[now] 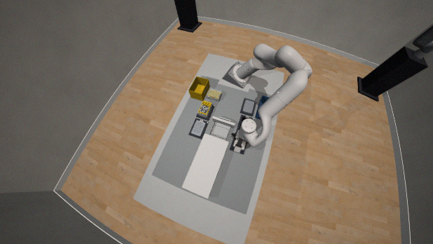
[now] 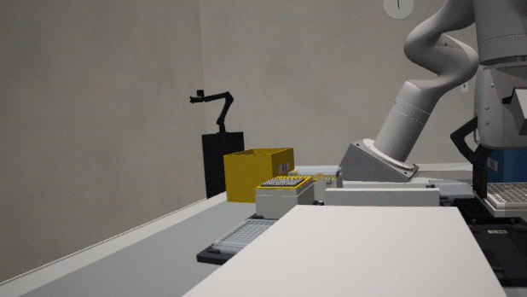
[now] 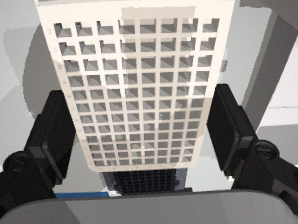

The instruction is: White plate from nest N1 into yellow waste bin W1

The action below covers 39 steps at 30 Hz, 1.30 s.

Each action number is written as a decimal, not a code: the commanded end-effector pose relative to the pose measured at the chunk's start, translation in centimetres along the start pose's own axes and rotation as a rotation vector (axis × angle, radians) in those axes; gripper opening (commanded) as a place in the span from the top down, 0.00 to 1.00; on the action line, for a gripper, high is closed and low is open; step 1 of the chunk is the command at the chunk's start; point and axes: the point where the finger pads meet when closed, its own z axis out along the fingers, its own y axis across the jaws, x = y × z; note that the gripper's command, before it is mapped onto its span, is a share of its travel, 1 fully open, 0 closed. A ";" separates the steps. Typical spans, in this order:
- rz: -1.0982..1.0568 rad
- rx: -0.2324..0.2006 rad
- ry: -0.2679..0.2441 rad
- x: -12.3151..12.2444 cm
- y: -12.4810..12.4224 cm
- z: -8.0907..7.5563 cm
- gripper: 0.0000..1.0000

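- the jaws are clamped across the width of the white plate (image 3: pixel 136 83), one black finger (image 3: pixel 229 125) on each long side, spread wide because the plate is wide.
- in the wrist view the plate juts out toward 12 o'clock from the gripper (image 3: pixel 136 163); the exterior view shows it (image 2: pixel 507 194) just above its dark nest (image 2: pixel 469 209), apparently lifted clear, though contact cannot be ruled out.
- step in hand, as i judge it: the lift out of n1, with the carry to come.
- the next move calls for more height, then a swing toward about 10 o'clock in the top view, over the mid-worktop items, to stop above the rim of the yellow bin (image 1: pixel 199 87) and release there.
- the bin is loose, so its walls should not be nudged.
- count in the top view: one arm (image 1: pixel 291 80), one yellow bin, one blue bin (image 1: pixel 262 102) partly hidden under the arm, one long white slab (image 1: pixel 207 165).
- other plates: one at the slab's far left corner (image 1: pixel 197 127), one nearer the arm (image 1: pixel 248 106).
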 end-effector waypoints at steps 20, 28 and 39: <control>-0.001 0.000 0.002 0.1 0.0 -3.5 1.00; -0.001 0.000 0.002 0.1 0.0 -4.7 1.00; -0.001 0.000 0.002 0.1 0.0 -6.4 1.00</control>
